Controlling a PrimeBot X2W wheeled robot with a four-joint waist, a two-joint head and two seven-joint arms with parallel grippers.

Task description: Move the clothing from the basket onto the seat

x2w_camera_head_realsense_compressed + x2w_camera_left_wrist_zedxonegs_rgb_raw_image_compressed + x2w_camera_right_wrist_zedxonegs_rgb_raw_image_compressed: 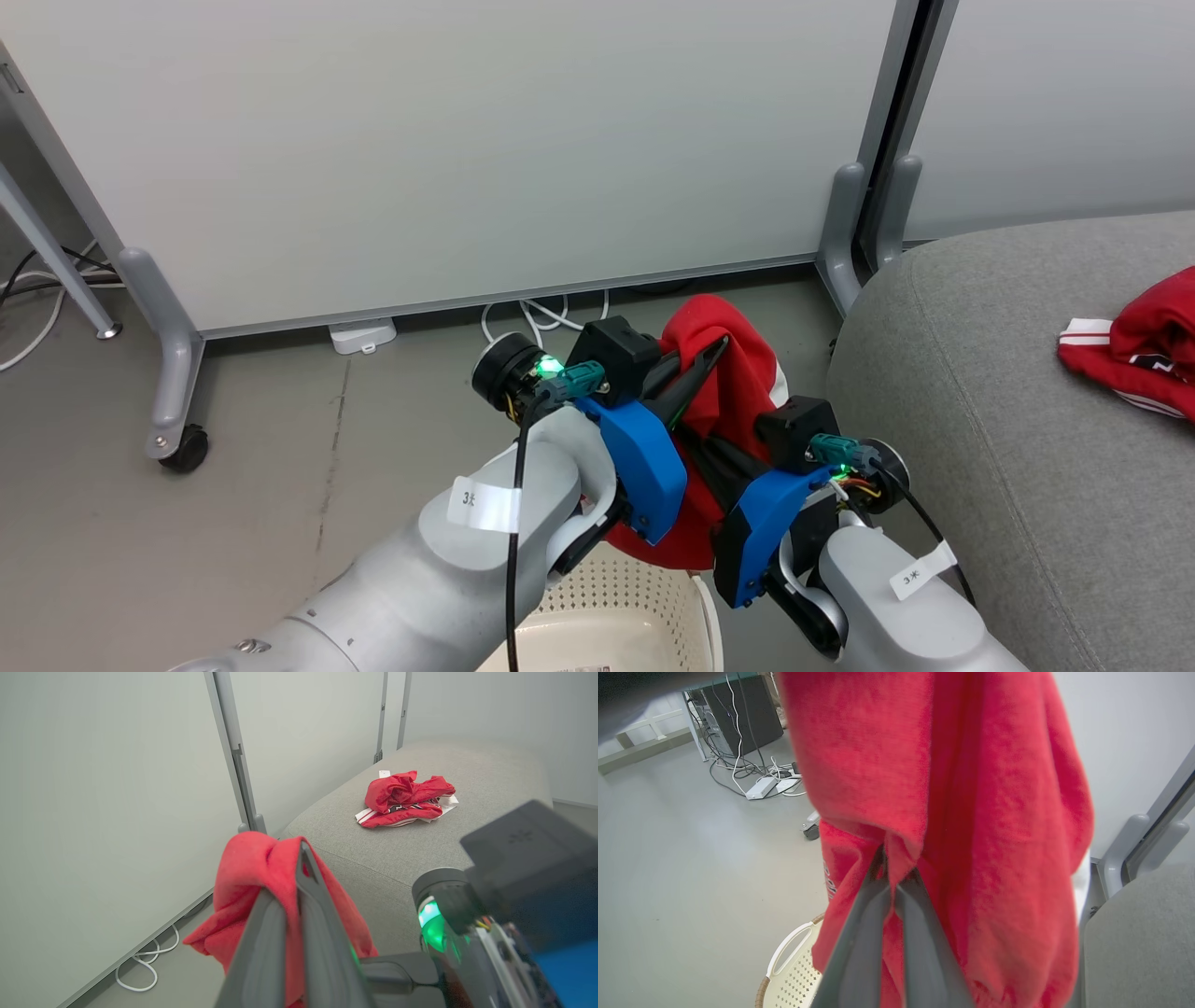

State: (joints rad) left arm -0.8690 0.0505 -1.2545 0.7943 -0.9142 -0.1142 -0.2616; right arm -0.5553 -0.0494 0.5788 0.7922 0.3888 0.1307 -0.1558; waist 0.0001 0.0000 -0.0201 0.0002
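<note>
Two bright red garments are showing: a fuzzy red garment point(738, 373) that is hanging in my grasp just beside the seat point(980, 448), and a lettered red garment point(406, 795) that is lying crumpled on top of the seat, well in from its rounded corner, with white striped trim and black-and-white lettering peeking out of its folds. The seat is showing light grey, coarse-woven upholstery with a stitched seam running near its edge. The garment I am holding is looking soft and napped, like fleece, and is draping in thick rounded folds. My left gripper point(294, 882) is pinching it with both long dark fingers drawn together, red cloth squeezed between them and spilling over the tips. My right gripper point(895, 877) is also clamping it, lower down, its two fingers meeting in a point that is biting into a fold. Beside the seat and beneath the hanging cloth, the basket point(794, 975) is sitting on the smooth grey floor point(280, 467), its cream plastic wall dotted with small holes and its rim looking cream too, with brown woven patches by the handle. Whether the cloth's lower edge is touching that rim, I cannot tell.
</note>
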